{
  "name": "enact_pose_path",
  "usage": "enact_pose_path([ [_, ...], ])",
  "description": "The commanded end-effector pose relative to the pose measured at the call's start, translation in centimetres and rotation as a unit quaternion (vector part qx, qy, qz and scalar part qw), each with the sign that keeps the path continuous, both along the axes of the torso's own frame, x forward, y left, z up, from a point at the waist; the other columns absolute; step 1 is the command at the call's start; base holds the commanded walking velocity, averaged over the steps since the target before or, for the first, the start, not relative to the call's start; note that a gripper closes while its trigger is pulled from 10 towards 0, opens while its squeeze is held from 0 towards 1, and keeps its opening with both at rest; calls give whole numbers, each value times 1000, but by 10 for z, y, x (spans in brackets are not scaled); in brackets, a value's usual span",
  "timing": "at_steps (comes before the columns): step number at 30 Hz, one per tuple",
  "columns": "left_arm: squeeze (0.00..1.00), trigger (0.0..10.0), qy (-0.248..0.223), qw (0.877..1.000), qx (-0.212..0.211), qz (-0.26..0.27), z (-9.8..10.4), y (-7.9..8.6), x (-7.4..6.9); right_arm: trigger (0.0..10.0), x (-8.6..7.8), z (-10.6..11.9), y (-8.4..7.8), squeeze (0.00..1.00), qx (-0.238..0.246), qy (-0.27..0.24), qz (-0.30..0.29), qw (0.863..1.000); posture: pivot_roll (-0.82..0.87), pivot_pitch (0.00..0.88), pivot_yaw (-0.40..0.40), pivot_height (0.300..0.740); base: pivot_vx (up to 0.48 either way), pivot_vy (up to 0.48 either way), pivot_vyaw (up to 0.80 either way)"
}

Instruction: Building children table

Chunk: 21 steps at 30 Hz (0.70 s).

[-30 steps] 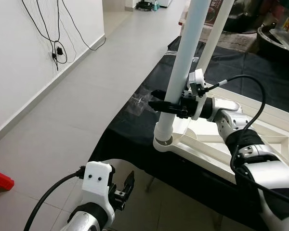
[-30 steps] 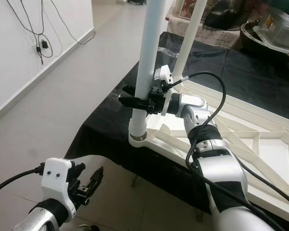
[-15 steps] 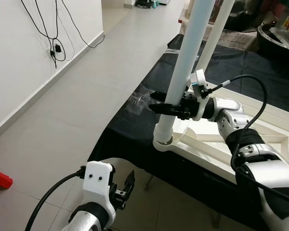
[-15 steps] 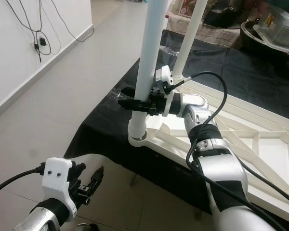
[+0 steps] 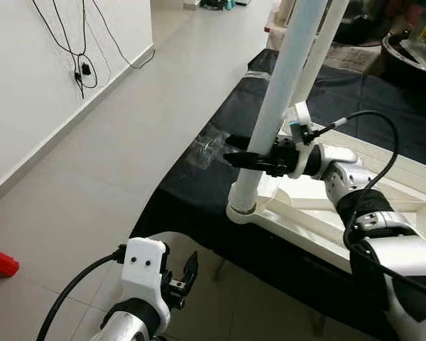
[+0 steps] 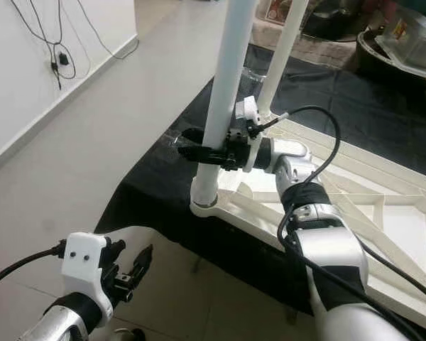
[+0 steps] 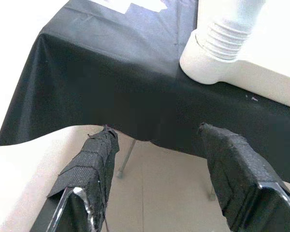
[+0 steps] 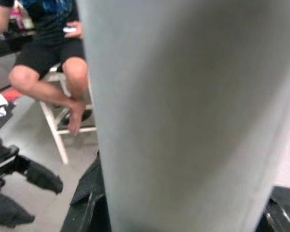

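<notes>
Since the earlier frames the white cylindrical table leg (image 5: 284,99) leans further toward upper right, its base in the corner socket of the white plastic tabletop (image 5: 298,213) at frame centre; seating appears unfinished. Right gripper (image 5: 250,160) is clamped on the leg. Left gripper (image 5: 187,273), lower left, hangs parted and empty. The black cloth (image 5: 192,192) lies beneath; a second white leg (image 6: 280,53) stands close behind.

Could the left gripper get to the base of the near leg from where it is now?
Probably yes. The left gripper hangs open level with the table top, just off its near edge, with only open air between it and the leg's base. The right gripper holds the leg higher up, leaving the base free.
</notes>
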<state>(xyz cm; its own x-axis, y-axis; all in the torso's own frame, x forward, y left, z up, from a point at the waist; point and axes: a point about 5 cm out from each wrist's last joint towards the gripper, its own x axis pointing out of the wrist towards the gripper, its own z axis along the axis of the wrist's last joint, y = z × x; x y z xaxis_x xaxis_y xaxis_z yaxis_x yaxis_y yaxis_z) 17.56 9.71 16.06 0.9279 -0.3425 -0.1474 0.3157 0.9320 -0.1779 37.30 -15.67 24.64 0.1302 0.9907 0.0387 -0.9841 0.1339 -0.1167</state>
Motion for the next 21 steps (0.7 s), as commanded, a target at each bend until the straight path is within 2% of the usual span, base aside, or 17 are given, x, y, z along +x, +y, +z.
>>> enact_pose_path([
  [1,0,10000,9,1000,3,-2,-2,-1,-3,10000,-3,-19,-5,0,-24,40,5,999,248,214,-121,740,0,0,0],
  [10,0,10000,10,1000,5,-2,-2,-1,-3,10000,-5,-22,-4,0,-24,41,16,999,250,217,-119,740,0,0,0],
  [16,0,10000,9,1000,6,-2,-2,-2,-2,10000,-2,-24,9,0,-24,20,-7,999,247,216,-120,740,0,0,0],
  [21,0,10000,8,1000,7,-2,-2,-2,-2,10000,-7,-29,15,0,-34,15,30,999,249,213,-120,740,0,0,0],
])
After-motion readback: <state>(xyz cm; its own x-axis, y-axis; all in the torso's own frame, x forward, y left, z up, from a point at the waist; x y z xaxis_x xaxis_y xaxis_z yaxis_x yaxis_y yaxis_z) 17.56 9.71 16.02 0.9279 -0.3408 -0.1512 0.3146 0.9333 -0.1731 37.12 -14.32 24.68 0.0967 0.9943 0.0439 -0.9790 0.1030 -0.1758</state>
